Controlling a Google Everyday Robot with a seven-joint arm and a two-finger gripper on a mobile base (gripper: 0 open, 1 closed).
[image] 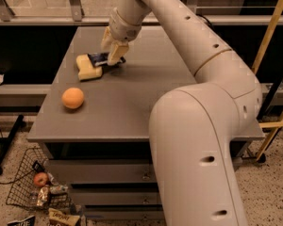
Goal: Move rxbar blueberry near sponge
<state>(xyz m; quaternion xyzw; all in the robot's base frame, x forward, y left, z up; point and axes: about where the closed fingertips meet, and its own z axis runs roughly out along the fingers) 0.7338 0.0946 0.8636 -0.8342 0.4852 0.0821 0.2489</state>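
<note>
Navy-wrapped rxbar blueberry (99,58) lies on the grey table (113,108), touching the pale yellow sponge (88,68) at its 1 o'clock, long axis 9-to-3, my gripper (112,50) over its 3 o'clock end; whether it grips I cannot tell.

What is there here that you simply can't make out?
1. Camera view: the gripper covers the right end of the rxbar, and its lettering is too small to read.
2. The arm hides part of the table's front edge and is cut off at the bottom edge.
3. Packets in the floor basket: too small to name.
</note>
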